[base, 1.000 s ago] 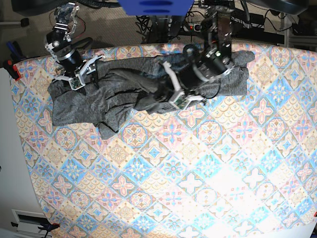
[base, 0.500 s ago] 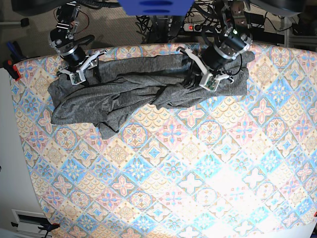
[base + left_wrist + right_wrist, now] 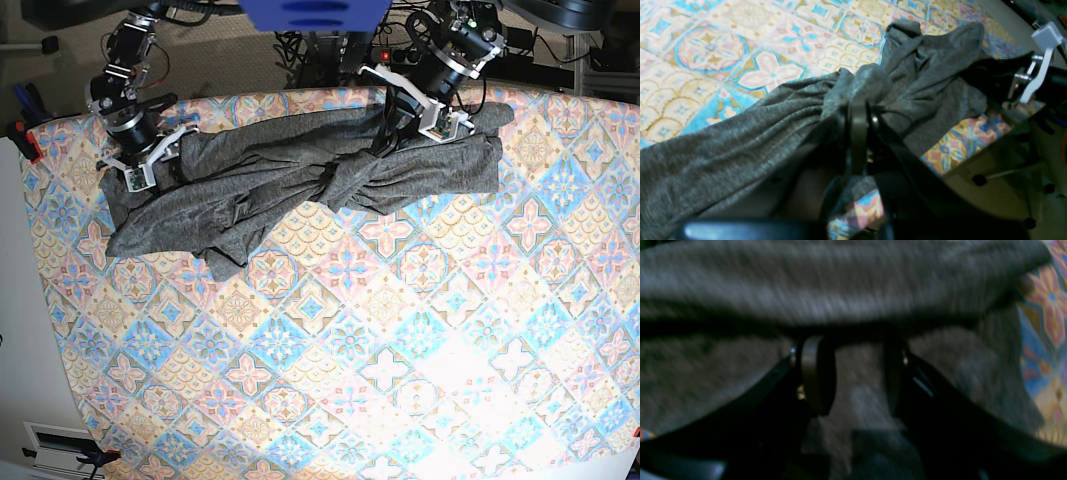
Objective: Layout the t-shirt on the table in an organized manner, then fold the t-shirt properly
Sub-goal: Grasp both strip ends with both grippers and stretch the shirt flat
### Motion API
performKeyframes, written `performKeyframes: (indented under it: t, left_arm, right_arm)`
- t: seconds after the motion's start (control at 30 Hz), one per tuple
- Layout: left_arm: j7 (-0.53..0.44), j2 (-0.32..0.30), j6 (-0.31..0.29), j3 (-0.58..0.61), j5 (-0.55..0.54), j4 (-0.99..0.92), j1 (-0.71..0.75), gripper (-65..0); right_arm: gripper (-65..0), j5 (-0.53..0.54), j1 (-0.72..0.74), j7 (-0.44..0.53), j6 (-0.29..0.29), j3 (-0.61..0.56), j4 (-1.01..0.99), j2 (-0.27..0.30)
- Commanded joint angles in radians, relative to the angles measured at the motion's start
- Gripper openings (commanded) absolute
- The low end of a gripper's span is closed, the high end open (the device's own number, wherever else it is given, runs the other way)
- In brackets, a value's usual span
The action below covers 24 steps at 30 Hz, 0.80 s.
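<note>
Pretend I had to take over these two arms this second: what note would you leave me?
Left gripper: shut on a bunch of the t-shirt, at the far edge of the table.
Right gripper: jaws apart, fabric lying between and just past them, nothing gripped; it is over the shirt's other end.
T-shirt: stretched along the table's far side, but twisted into a knot-like bunch in the middle, with one flap hanging toward the near side.
Done: shirt is roughly spread out along its length.
Left: untwist and flatten it, then do all the folding.
</note>
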Motion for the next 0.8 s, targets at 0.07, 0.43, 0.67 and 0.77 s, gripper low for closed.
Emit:
performKeyframes:
  t: [0.07, 0.43, 0.67, 0.77]
  left_arm:
    - [-0.033, 0.005, -0.005, 0.004, -0.006, 0.017, -0.001, -65.0]
    - [-0.036, 0.011, -0.005, 0.007, 0.152, 0.017, -0.008, -65.0]
    - [-0.036, 0.011, -0.005, 0.007, 0.156, 0.017, -0.010, -65.0]
    - [-0.036, 0.011, -0.005, 0.007, 0.156, 0.017, -0.013, -65.0]
  right_arm:
    - [-39.2, 0.022, 0.008, 0.029, -0.002, 0.079, 0.059, 0.009]
    - [-39.2, 0.034, 0.011, 0.034, -0.002, 0.278, 0.153, -0.083]
    - [-39.2, 0.183, 0.010, 0.032, -0.002, 0.171, 0.208, -0.083]
    - [-39.2, 0.183, 0.011, 0.032, -0.002, 0.096, 0.208, -0.083]
